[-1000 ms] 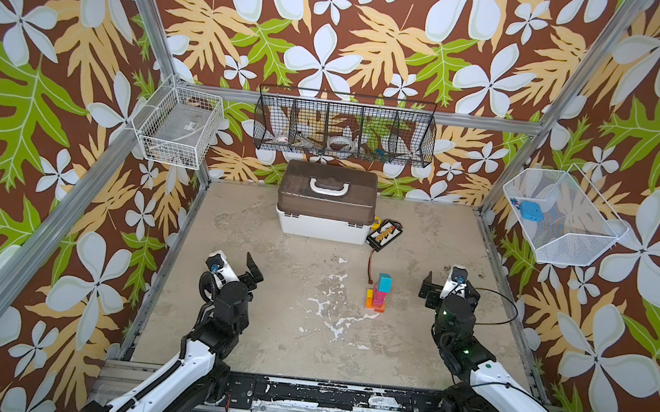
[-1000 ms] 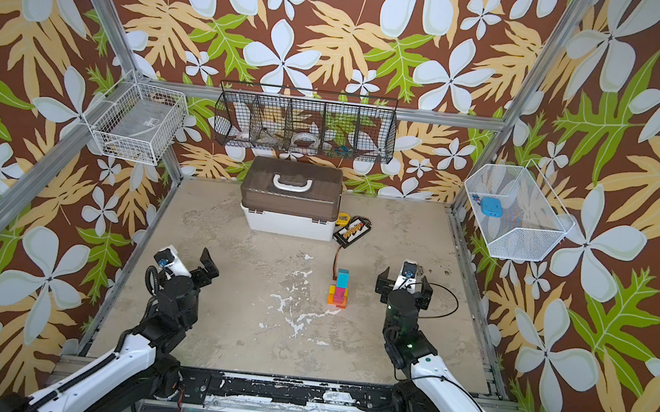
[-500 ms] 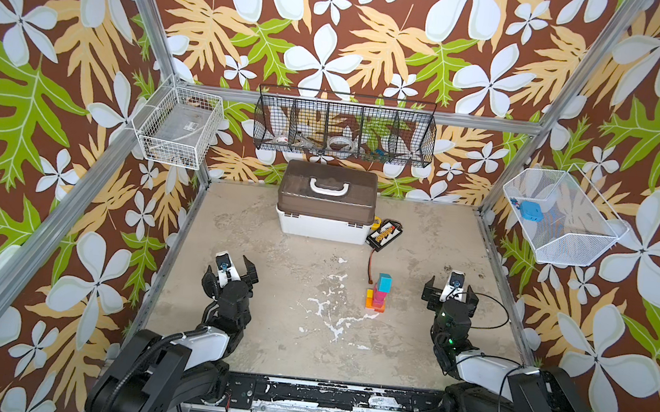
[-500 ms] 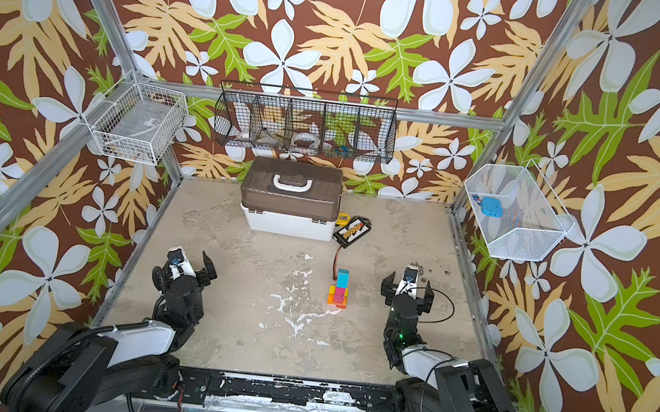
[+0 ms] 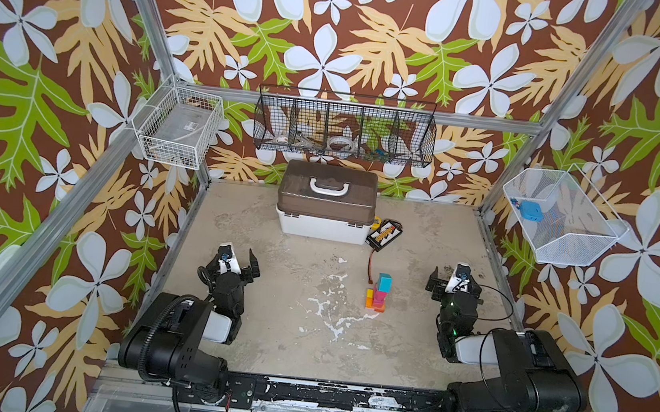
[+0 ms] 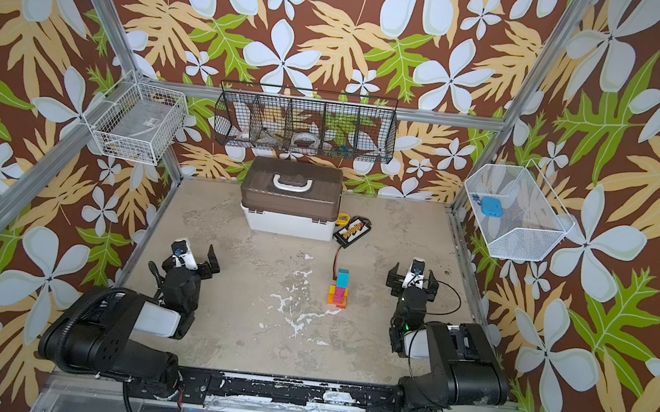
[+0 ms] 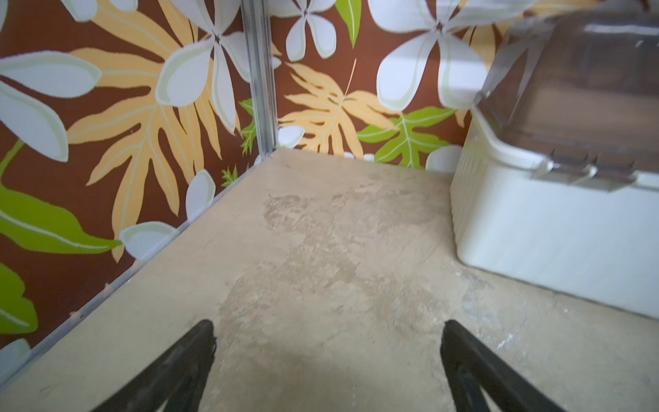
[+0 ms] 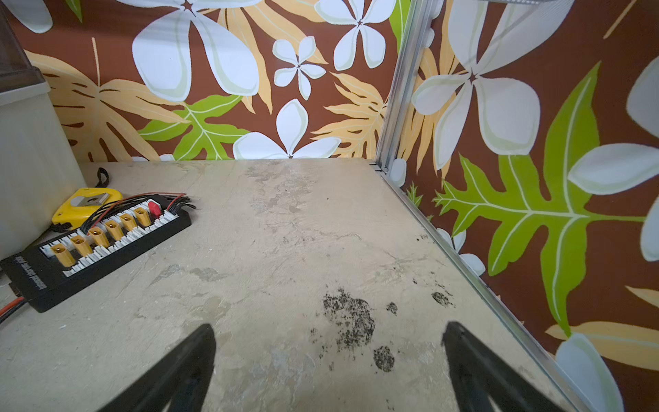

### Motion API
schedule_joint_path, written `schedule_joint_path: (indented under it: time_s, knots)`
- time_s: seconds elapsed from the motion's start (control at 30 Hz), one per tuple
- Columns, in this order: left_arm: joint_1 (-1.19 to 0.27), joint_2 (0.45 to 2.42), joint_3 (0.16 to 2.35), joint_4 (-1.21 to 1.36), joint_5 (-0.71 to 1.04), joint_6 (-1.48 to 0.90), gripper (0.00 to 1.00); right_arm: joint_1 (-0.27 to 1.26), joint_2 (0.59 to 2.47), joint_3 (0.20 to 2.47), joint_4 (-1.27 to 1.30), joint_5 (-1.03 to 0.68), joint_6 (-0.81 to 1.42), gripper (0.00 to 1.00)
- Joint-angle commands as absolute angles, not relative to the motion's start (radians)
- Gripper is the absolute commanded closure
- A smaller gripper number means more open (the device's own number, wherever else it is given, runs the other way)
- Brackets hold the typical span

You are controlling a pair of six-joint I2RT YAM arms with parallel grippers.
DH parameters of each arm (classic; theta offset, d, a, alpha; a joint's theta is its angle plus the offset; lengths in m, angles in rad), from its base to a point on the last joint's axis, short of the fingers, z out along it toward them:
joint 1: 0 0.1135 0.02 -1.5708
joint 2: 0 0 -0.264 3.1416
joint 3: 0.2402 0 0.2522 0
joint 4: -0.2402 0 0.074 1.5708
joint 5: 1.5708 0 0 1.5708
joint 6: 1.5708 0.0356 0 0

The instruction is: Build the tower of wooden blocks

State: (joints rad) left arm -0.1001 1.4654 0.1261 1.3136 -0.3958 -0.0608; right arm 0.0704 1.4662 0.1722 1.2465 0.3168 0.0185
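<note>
The table (image 5: 306, 338) is a worn tan slab. At its back stands the white box (image 5: 326, 202) with a brown lid. The left arm (image 5: 180, 337) and right arm (image 5: 532, 374) sit folded near the front edge, one at each side. The left gripper (image 7: 328, 326) hangs over bare table with its jaws spread wide and nothing between them. The right gripper (image 8: 328, 330) is likewise wide apart and empty. The black pack (image 5: 384, 234) lies just beside the box. In front of it, right of the middle and apart from both grippers, stands the tower (image 5: 379, 293), orange, yellow and pink below, with a teal cube (image 5: 385, 283) on top.
</note>
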Motion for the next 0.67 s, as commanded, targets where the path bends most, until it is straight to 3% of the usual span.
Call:
schedule_joint_path:
  time_s: [0.0, 0.07, 0.63]
  knots:
    - [-0.097, 1.444, 0.132, 1.318, -0.350, -0.090, 0.00, 0.069, 1.463, 0.181, 1.228, 0.283, 0.029, 0.00]
    - [-0.097, 1.476, 0.121, 1.402, -0.356, -0.069, 0.00, 0.069, 1.467, 0.178, 1.239, 0.283, 0.027, 0.00]
    - [-0.097, 1.467, 0.124, 1.376, -0.355, -0.075, 0.00, 0.069, 1.468, 0.180, 1.236, 0.284, 0.026, 0.00]
